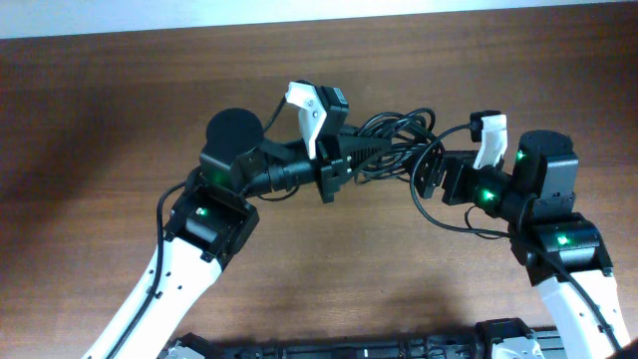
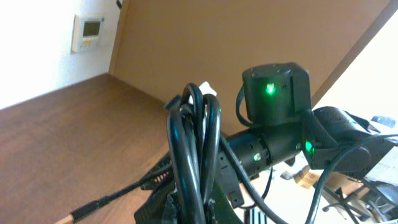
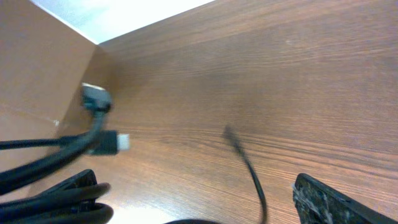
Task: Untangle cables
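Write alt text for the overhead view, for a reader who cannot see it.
A tangled bundle of black cables is bunched between two grippers above a brown wooden table. The left gripper holds one side of the bundle. The right gripper sits at the other side, with one loop drooping below it.

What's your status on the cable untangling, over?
Left gripper shut on cables. Right gripper open beside them. One knotted bundle between the grippers, two plug ends loose. No obstruction seen.
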Controlling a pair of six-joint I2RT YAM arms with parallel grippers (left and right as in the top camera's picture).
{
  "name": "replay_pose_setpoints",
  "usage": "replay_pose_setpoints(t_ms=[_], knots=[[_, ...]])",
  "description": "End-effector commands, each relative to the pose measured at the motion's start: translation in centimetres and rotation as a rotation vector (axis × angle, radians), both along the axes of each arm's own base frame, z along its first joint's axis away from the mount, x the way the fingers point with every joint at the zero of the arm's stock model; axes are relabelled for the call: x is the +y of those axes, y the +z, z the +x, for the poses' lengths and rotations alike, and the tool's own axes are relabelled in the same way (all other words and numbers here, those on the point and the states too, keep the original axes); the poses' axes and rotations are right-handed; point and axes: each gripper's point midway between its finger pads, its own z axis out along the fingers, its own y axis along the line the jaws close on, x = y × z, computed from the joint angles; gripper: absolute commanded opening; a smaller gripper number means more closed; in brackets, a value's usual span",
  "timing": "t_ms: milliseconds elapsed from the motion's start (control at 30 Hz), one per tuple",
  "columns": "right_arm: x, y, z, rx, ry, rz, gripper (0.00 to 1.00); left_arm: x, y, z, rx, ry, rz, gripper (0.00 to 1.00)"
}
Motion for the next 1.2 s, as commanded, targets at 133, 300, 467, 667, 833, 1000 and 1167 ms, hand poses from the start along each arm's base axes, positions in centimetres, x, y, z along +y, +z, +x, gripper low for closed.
replay_pose_setpoints(t_ms=[133, 300, 467, 667, 833, 1000, 1167], knots=[[-1.5, -0.8, 0.4, 0.013, -0.087, -0.055, 0.98, 2.9, 4.9, 0.2, -0.149, 0.083, -0.074, 0.00], [-1.5, -0.8, 0.3, 0.017, -0.086, -0.055, 0.98, 5.5, 6.9, 0.9, -0.200, 0.193, -0.099, 0.00], [-1.5, -0.9, 0.3, 0.020, -0.086, -0.055, 0.98, 7.0, 8.2, 0.9, -0.234, 0.251, -0.115, 0.00], [-1.5, -0.9, 0.3, 0.020, -0.086, -0.055, 0.98, 7.8, 8.8, 0.9, -0.250, 0.287, -0.125, 0.00], [-1.5, -0.9, 0.3, 0.023, -0.085, -0.055, 0.98, 8.3, 8.8, 1.7, -0.243, 0.341, -0.125, 0.00], [-1.4, -1.0, 0.2, 0.022, -0.074, -0.060, 0.98, 10.3, 8.4, 4.5, -0.159, 0.535, -0.144, 0.00], [-1.4, -1.0, 0.1, 0.024, -0.073, -0.060, 0.98, 12.5, 7.6, 6.6, -0.019, 0.706, -0.194, 0.00]])
